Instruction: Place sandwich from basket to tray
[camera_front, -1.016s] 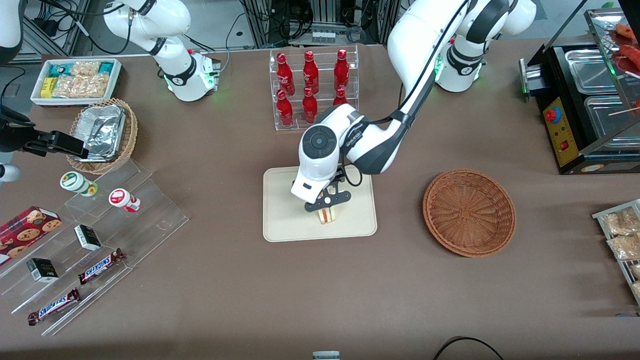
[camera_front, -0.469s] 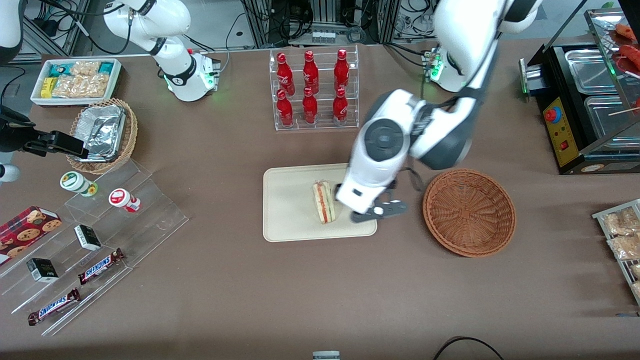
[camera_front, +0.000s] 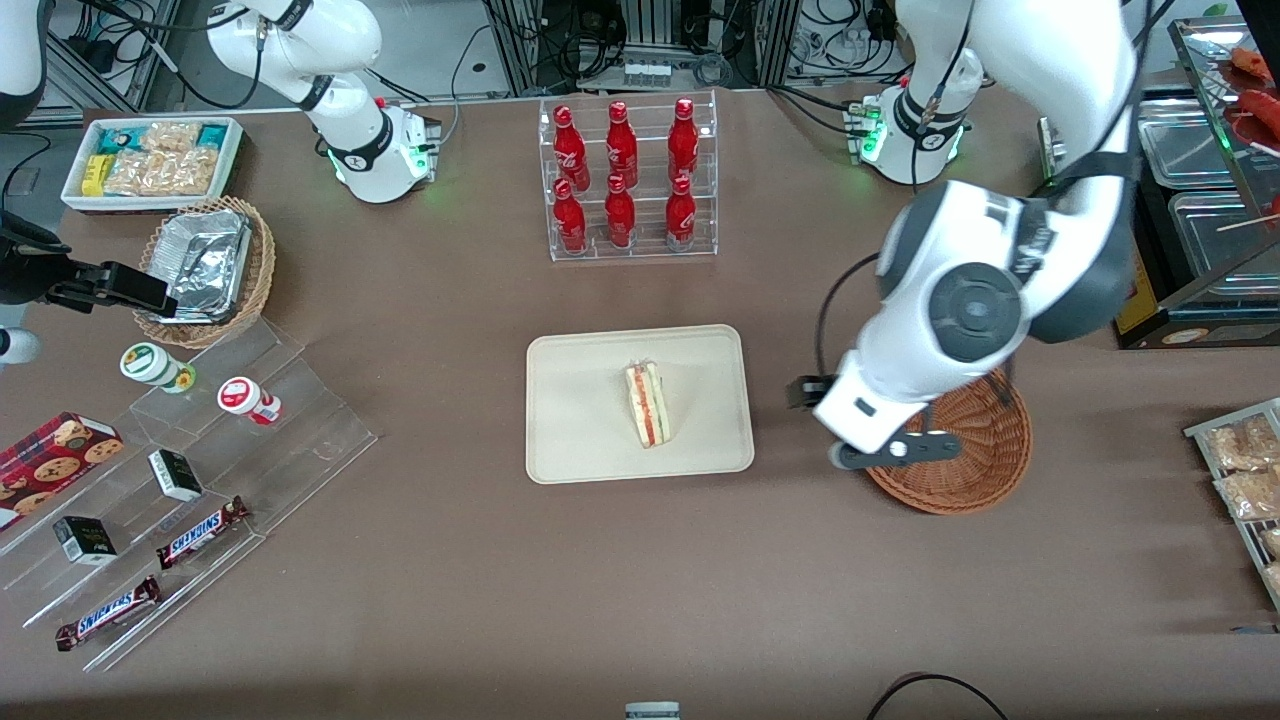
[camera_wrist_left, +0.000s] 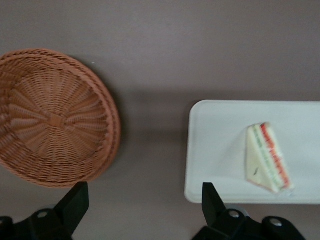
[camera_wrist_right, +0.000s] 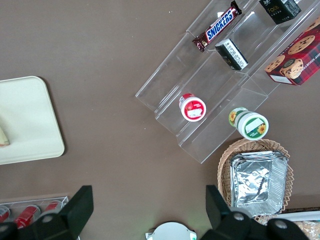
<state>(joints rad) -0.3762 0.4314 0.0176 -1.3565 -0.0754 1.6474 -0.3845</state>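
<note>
The wrapped wedge sandwich (camera_front: 648, 404) lay on its side on the cream tray (camera_front: 570, 440), well inside the rim. The gripper (camera_front: 893, 449) hung with fingers (camera_wrist_left: 75, 202) spread and empty over the wicker basket (camera_front: 985, 470), at its tray-side edge. Doing the retreat well probably meant lifting clear without clipping that rim.

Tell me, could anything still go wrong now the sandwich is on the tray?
Not much. The sandwich lies on the tray, away from its rim. The open end effector hangs over the empty basket, so dropping lower might bump its rim. Swinging toward the bottle rack might hit it.
</note>
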